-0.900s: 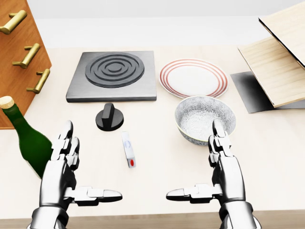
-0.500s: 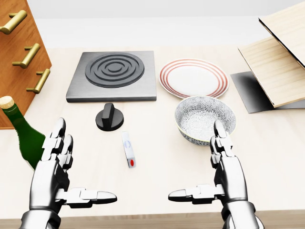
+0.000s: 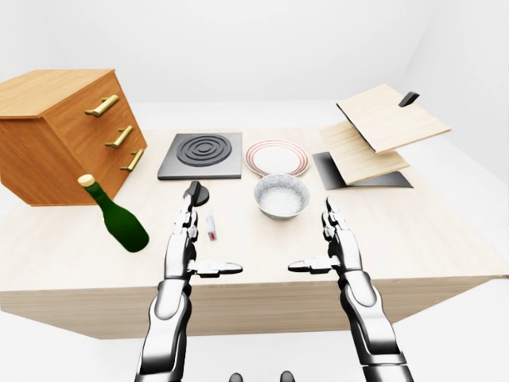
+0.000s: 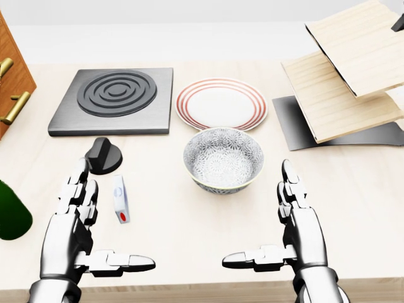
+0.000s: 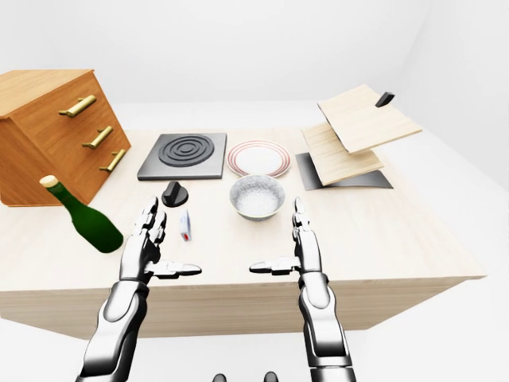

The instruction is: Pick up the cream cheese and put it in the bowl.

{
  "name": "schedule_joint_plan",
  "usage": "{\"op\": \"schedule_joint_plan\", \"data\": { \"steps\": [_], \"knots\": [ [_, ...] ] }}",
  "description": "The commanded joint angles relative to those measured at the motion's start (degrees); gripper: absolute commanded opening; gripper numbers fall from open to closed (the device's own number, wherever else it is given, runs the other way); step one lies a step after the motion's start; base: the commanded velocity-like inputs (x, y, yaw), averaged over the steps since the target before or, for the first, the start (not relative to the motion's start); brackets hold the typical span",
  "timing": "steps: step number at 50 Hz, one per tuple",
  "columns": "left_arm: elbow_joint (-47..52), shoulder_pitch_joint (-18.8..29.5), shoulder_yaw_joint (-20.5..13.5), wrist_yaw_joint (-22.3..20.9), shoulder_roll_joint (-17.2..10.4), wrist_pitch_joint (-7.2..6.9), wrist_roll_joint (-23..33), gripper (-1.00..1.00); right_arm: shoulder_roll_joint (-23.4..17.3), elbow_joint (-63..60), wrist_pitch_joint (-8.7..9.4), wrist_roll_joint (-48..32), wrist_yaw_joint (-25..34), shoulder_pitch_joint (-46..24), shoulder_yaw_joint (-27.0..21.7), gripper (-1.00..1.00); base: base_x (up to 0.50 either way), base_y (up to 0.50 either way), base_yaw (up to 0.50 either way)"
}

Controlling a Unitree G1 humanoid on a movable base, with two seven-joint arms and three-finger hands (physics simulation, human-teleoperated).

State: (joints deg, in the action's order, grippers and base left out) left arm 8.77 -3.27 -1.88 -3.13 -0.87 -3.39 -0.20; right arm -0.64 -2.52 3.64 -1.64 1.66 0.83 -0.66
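a big light wood table [image 3: 445,239] stands in a plain white room. its near edge runs just under the robot's wrists, and its right part is bare wood with lots of room. both hands float over the near edge, well apart. the left hand [image 4: 74,224] is spread open and holds nothing. the right hand [image 4: 297,230] is open too, thumb pointing in, empty. the cream cheese [image 4: 120,198] is a small white pack lying flat on the table, just right of the left hand's fingers and not touching them. the patterned bowl [image 4: 223,158] sits to its right, apart from it. farther away are a black knob [image 4: 104,156], a stove plate [image 4: 113,100] and a striped plate [image 4: 221,104]. a green bottle [image 3: 115,215] leans at the left, near a wooden drawer chest [image 3: 60,131]. wood boards [image 3: 374,131] sit tilted at the far right.
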Motion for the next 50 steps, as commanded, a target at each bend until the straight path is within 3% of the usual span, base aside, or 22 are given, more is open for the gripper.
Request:
{"op": "schedule_joint_plan", "data": {
  "steps": [1, 5, 8, 10, 17, 20, 29, 35, 41, 50],
  "knots": [
    [-0.1, -0.1, 0.1, -0.1, 0.0, 0.09, 0.0, 1.00, 0.0, -0.5, 0.24, -0.1, 0.2, 0.2, 0.0, 1.00, 0.00, -0.38, 0.00],
    [-0.8, 0.6, -0.5, -0.1, -0.1, -0.10, -0.4, 1.00, -0.1, -0.3, -0.49, -0.2, 0.5, 0.2, 0.2, 1.00, 0.00, -0.23, 0.00],
    [-0.5, 1.7, -0.8, 0.0, -0.4, -1.61, -0.5, 1.00, -0.1, 0.0, 1.32, -0.1, 0.5, -1.9, 0.4, 1.00, 0.00, 0.00, 0.00],
    [0.4, 3.1, -1.2, 0.0, -0.7, -1.61, -0.7, 1.00, -0.2, -0.5, 1.36, -0.5, 0.5, -4.1, 0.4, 1.00, 0.00, 0.00, 0.00],
    [5.0, 9.7, -3.0, 0.6, -2.6, -1.61, -0.9, 1.00, -1.8, -0.7, 1.36, 0.9, 0.9, -12.2, -2.1, 1.00, 0.00, 0.00, 0.00],
    [6.0, 15.1, -4.4, 1.2, -3.8, -1.61, -1.7, 1.00, -2.4, 1.4, 1.36, 2.0, 1.2, -14.7, -2.6, 1.00, 0.00, 0.00, 0.00],
    [-5.8, 27.9, -5.9, 3.7, -7.1, -1.61, -4.3, 1.00, -4.3, 1.2, 1.36, 3.0, 0.7, -23.3, -3.4, 1.00, 0.00, 0.00, 0.00],
    [-16.5, 36.1, -5.6, 4.9, -9.3, -1.61, -3.0, 1.00, -5.4, 8.1, 1.36, 3.8, 0.5, -29.6, -4.3, 1.00, 0.00, 0.00, 0.00],
    [-18.4, 37.8, -5.6, 5.0, -9.7, -1.61, -3.0, 1.00, -5.7, 11.6, 1.36, 4.2, 0.0, -30.3, -4.3, 1.00, 0.00, 0.00, 0.00],
    [-14.8, 34.7, -4.4, 3.6, -8.8, -1.61, -1.4, 1.00, -5.6, 7.5, 1.36, 4.7, -0.2, -28.6, -4.1, 1.00, 0.00, 0.00, 0.00]
  ]
}}
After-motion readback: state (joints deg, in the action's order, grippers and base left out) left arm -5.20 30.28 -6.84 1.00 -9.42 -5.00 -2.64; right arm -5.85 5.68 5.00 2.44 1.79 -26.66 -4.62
